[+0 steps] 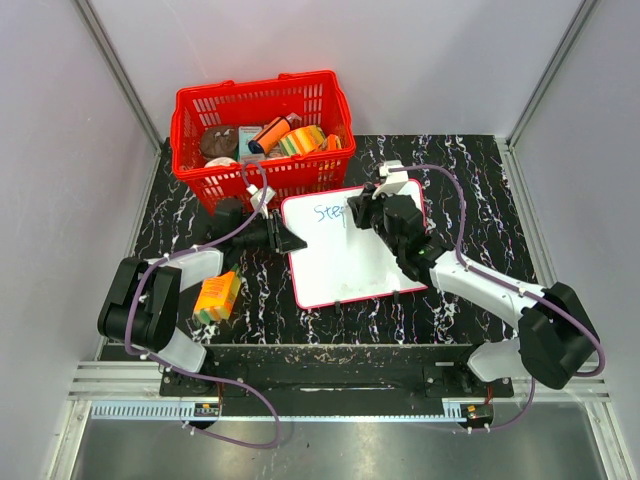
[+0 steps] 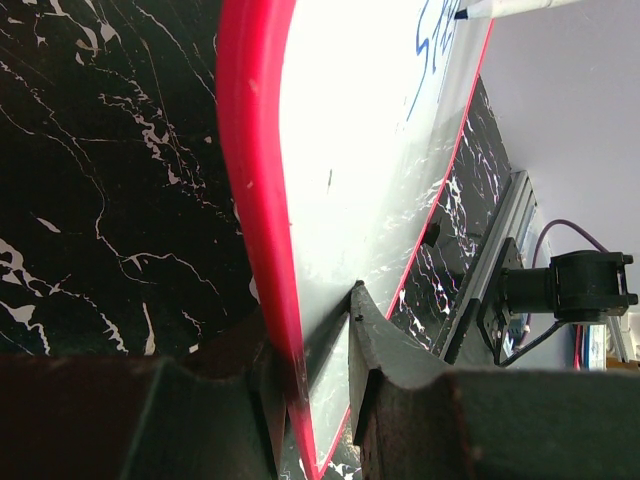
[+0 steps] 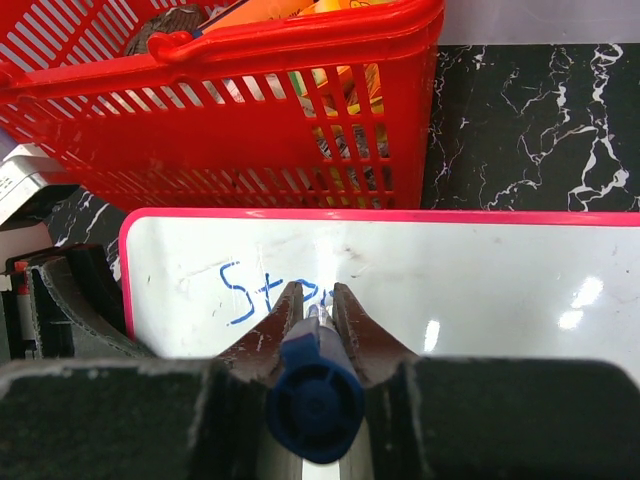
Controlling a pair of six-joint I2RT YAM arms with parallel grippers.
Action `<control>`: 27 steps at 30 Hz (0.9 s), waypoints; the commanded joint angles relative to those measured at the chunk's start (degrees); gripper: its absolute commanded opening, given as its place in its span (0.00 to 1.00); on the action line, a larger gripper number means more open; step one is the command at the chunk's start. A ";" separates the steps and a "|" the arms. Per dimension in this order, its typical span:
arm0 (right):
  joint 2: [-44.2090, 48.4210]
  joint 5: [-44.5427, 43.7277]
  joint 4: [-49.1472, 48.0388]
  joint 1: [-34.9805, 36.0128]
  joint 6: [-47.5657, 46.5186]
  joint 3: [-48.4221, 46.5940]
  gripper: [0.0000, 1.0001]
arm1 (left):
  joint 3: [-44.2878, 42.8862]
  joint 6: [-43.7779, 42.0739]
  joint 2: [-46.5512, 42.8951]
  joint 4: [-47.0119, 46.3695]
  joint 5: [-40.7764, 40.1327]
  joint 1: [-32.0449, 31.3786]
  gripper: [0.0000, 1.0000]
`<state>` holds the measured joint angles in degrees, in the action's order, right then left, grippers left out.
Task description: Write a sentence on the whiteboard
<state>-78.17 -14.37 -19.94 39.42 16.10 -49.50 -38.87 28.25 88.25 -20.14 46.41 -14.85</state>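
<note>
Whiteboard point(image 1: 350, 250) stands tilted over the black marbled desk point(image 1: 480, 200), middle of the scene, turned slightly askew, its far edge just on the near side of a red basket point(image 1: 262, 140). Basket holds mixed small items, too jumbled to name. Left hand point(image 2: 320, 330) comes in from the board's left side; its two fingers are clamped on the red frame, one above and one below the edge, seen clearly in the left wrist view. Right hand point(image 3: 312, 295) sits over the board's far middle to right area, fingers pressed together on a marker point(image 3: 312, 395) with a blue rear end; marker barrel runs between the fingers and points down at the white surface. Marker tip is at the writing, though actual contact with the board cannot be told. The sentence point(image 1: 330, 212) shows as thin blue handwriting near the far left corner of the board: "Ste" reads plainly, then what looks like a "p", partly hidden behind the right hand. Rest of the board surface is white with some glare spots. An orange and yellow block point(image 1: 217, 297) rests on the desk near the left arm, apart from the board.
</note>
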 commanded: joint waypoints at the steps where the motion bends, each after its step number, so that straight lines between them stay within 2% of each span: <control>1: 0.74 -2.59 -2.82 -0.75 -0.89 -2.27 0.00 | 0.38 -9.09 2.19 4.58 -9.41 -1.85 0.00; 27: -0.14 -2.59 -2.91 -2.77 0.25 -0.87 0.00 | 0.29 -9.35 2.19 4.94 -9.59 -2.02 0.00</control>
<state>-78.46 -15.42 -21.82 37.47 16.75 -49.60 -38.89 28.27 88.25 -19.90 46.19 -14.96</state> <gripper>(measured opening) 0.190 0.279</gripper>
